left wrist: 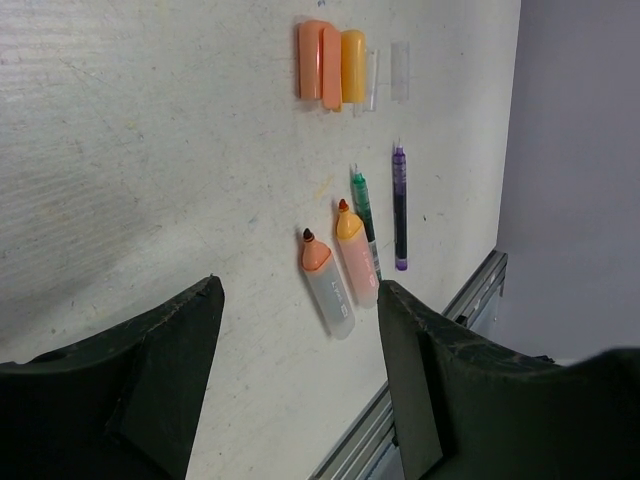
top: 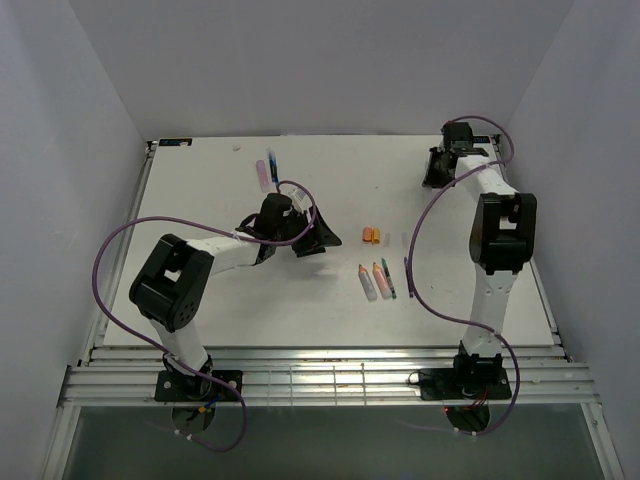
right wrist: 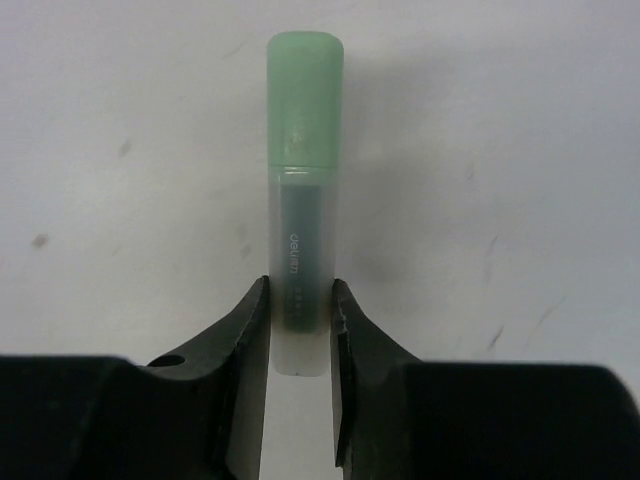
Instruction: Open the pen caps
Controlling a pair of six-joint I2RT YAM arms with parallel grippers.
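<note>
My right gripper (right wrist: 300, 300) is shut on the lower body of a mint green pen (right wrist: 298, 250) held just above the table. Its pale green cap (right wrist: 305, 100) is on and points away from the jaws. In the top view this gripper (top: 438, 170) is at the far right back. My left gripper (left wrist: 298, 295) is open and empty, above the table centre (top: 312, 238). Ahead of it lie two uncapped orange pens (left wrist: 328, 285) (left wrist: 356, 262), a thin green pen (left wrist: 364, 215) and a thin purple pen (left wrist: 400, 205). Loose orange caps (left wrist: 318, 62) and a yellow cap (left wrist: 353, 65) lie beyond.
Two clear thin caps (left wrist: 400, 70) lie beside the yellow cap. A pink pen (top: 260, 172) and a slim blue pen (top: 272, 165) lie at the back left. The table's front rail (left wrist: 470, 290) runs close in front of the thin pens. White walls enclose the table.
</note>
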